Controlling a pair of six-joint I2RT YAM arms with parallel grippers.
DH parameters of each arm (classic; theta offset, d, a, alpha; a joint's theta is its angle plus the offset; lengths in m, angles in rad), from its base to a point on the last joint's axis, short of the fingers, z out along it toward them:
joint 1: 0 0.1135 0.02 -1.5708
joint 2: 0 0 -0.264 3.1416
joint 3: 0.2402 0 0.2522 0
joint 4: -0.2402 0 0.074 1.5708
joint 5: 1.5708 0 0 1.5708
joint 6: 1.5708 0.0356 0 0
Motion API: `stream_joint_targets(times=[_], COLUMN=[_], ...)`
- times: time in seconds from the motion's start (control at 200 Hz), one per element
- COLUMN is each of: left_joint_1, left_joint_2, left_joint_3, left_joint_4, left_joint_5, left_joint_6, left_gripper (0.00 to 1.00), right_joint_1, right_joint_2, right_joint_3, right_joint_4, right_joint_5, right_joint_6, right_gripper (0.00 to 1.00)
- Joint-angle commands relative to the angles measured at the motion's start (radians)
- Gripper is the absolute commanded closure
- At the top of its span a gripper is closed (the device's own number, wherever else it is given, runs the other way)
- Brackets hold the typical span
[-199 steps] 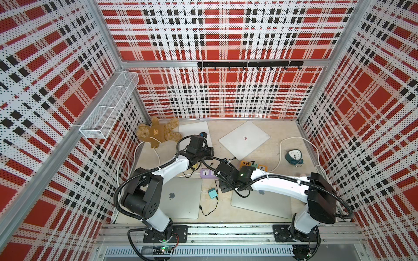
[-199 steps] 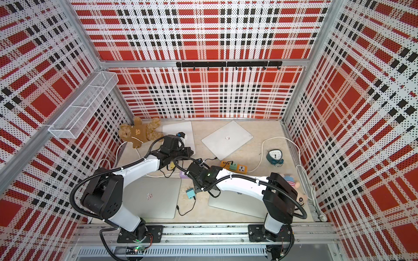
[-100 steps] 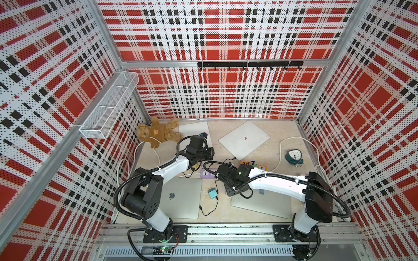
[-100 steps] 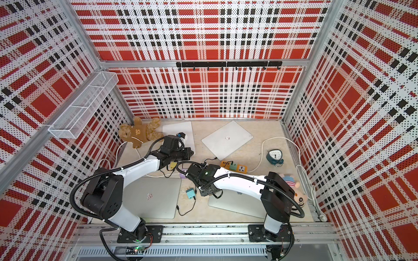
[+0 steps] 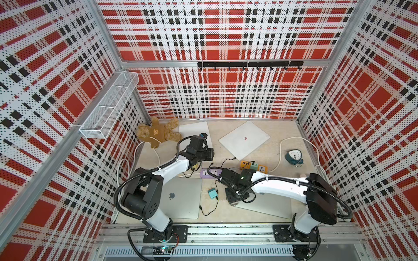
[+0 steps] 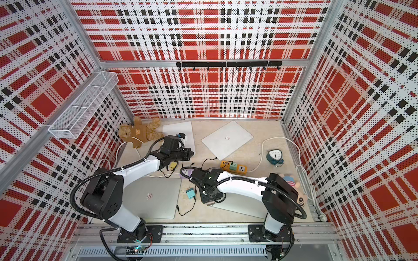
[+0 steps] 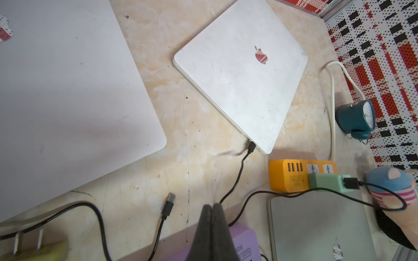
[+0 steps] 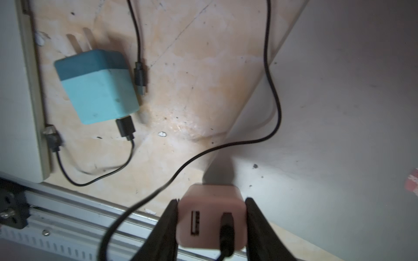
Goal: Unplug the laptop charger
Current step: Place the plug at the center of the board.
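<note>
Between the pads of the right gripper [image 8: 211, 201]: one pink charger [image 8: 211, 217], clamped, black cable [image 8: 226, 235] plugged in, over a silver laptop [image 8: 339, 113]. Beside it lay one teal charger [image 8: 97, 88]. Left gripper [image 7: 212, 206] was closed on nothing, near one purple power strip [image 7: 242, 241]; ahead sat one orange power strip [image 7: 282, 178] carrying one green charger [image 7: 328, 182]. Laptops [image 5: 244, 142] numbered four.

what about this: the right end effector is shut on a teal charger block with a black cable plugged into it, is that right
Wrong colour. The right wrist view shows the right end effector shut on a pink charger block with a black cable plugged into it. The teal charger lies loose on the table.
</note>
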State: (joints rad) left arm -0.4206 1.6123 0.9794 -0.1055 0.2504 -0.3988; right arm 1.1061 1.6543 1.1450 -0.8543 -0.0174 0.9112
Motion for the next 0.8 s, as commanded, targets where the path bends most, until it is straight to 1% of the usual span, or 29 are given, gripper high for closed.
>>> stream_joint_targets(times=[0.0,0.145,0.316,0.621,0.797], left_joint_1=[0.007,0.011,0.019,0.044,0.059], left_joint_2=[-0.023,-0.032,-0.044,-0.061,-0.068], left_joint_3=[-0.012,-0.024,-0.037,-0.049,-0.067], left_joint_4=[-0.009,-0.010,-0.010,-0.010,-0.008], left_joint_5=[0.006,0.004,0.006,0.010,0.014], left_joint_6=[0.018,0.017,0.018,0.025,0.026], left_gripper=[1.00,1.00,1.00,1.00,1.00], right_joint_1=[0.007,0.007,0.007,0.023,0.032], right_joint_2=[-0.013,0.026,0.078,0.195,0.239], right_joint_3=[-0.007,0.005,0.020,0.118,0.178], right_joint_4=[0.101,0.112,0.088,-0.039,-0.114], right_joint_5=[-0.076,-0.109,-0.117,-0.095,-0.094], right_joint_6=[0.024,0.010,-0.009,-0.082,-0.158], right_gripper=[0.80,0.79,0.79,0.80,0.80])
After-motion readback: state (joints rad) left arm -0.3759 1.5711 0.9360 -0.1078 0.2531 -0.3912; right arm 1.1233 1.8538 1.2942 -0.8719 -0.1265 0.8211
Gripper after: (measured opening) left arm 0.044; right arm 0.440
